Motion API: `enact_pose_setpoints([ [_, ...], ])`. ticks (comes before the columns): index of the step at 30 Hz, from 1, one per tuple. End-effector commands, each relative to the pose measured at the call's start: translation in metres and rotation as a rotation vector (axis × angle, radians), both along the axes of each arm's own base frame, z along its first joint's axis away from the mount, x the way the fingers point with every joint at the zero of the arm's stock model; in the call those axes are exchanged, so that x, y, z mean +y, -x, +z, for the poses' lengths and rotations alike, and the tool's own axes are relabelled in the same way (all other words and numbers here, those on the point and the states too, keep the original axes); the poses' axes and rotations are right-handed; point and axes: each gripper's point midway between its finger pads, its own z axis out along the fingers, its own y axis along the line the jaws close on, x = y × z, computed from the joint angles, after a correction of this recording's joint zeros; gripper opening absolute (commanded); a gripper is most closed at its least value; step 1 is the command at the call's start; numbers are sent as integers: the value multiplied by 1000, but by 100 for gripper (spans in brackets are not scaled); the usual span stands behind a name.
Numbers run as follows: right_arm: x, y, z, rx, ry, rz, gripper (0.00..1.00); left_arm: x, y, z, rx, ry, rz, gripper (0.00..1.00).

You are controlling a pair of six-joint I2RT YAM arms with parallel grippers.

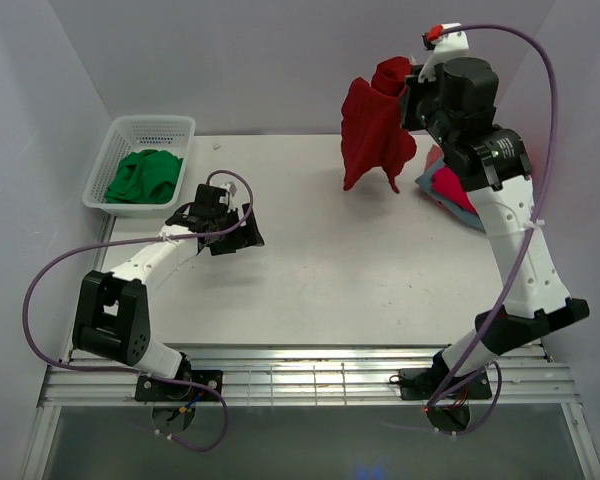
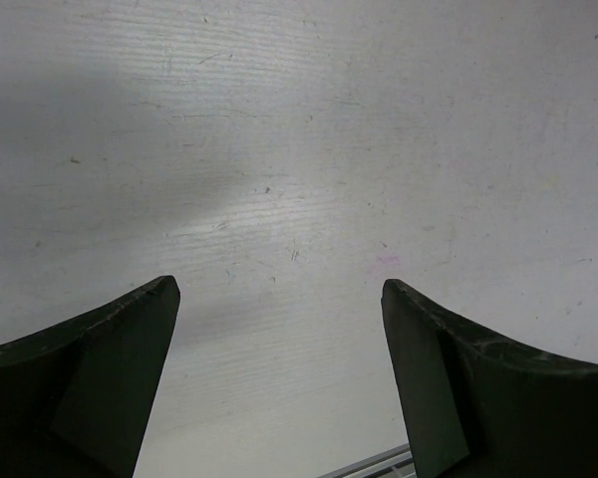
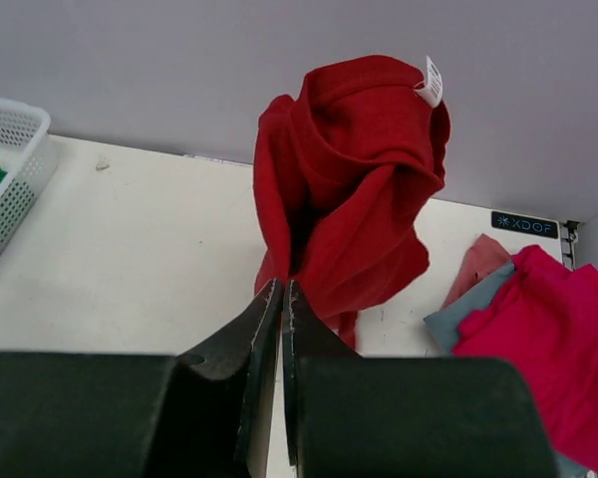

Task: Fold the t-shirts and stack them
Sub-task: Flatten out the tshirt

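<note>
The wide, pale, scratched counter [image 1: 320, 290] carries nearly everything here. Above its far right part hangs the large dark red short-sleeved cloth t-shirt [image 1: 372, 128], bunched into long folds. I cannot tell whether its lower edge touches the counter. The right gripper [image 3: 282, 291] has its fingers pressed together on a fold at the shirt's upper side. I judge it lifts the cloth so that its own weight opens it before it is laid flat. At the right edge lies the stack, a bright pink-red shirt [image 3: 563, 344] over a grey-blue folded shirt [image 3: 466, 317]. The finished one probably belongs there. At far left a white plastic mesh basket [image 1: 130, 128] holds green cloth [image 1: 145, 178]. The left gripper [image 2: 279, 291] hovers low over the counter, fingers spread wide and holding nothing, perhaps ready to catch a free corner.
</note>
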Motion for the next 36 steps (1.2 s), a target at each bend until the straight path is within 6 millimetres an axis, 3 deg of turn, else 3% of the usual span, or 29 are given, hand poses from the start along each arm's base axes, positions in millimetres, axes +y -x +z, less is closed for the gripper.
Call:
enact_pose_setpoints([
  [1, -5, 26, -20, 77, -4, 22, 8, -5, -10, 12, -38, 27, -10, 93],
  [2, -8, 41, -49, 157, 8, 25, 8, -6, -11, 12, -39, 30, -9, 93],
  [4, -8, 57, -83, 250, 4, 26, 8, -7, -12, 12, -37, 32, -8, 93],
  [5, -10, 70, -120, 328, 31, 28, 8, -7, -13, 12, -38, 37, -6, 93],
  [8, -12, 90, -167, 424, 45, 35, 8, -10, -16, 11, -30, 44, -13, 93],
  [11, -7, 89, -172, 425, 48, 50, 8, -12, -18, 11, -28, 46, -23, 93],
  [14, 7, 79, -163, 425, 33, 96, 8, -13, -20, 14, -36, 49, -22, 93],
  [15, 16, 77, -147, 397, 15, 126, 8, -13, -19, 15, -35, 52, -20, 93],
  [18, 52, 83, -145, 423, -4, 254, 8, -11, -19, 17, -44, 51, -11, 93],
  [20, 69, 94, -162, 484, 17, 295, 8, -11, -18, 19, -53, 48, -9, 93],
  [21, 85, 108, -171, 514, 30, 340, 8, -9, -18, 18, -51, 42, -7, 93],
  [23, 98, 131, -207, 601, 67, 374, 8, -6, -18, 16, -55, 22, -2, 93],
  [24, 114, 153, -221, 646, 74, 446, 8, -5, -18, 15, -54, 16, -1, 93],
  [25, 116, 174, -252, 743, 78, 467, 8, -4, -18, 15, -55, 11, 0, 93],
  [27, 127, 201, -280, 816, 84, 513, 8, -4, -20, 12, -50, 6, 0, 93],
  [29, 119, 225, -319, 932, 121, 509, 20, -6, -20, 11, -43, 10, -6, 93],
  [31, 113, 232, -334, 965, 170, 476, 36, -6, -22, 11, -38, 11, -7, 93],
  [33, 112, 223, -325, 920, 184, 458, 45, -7, -24, 13, -41, 13, -7, 93],
  [36, 115, 180, -279, 710, 204, 381, 95, -8, -28, 17, -53, 13, -7, 93],
])
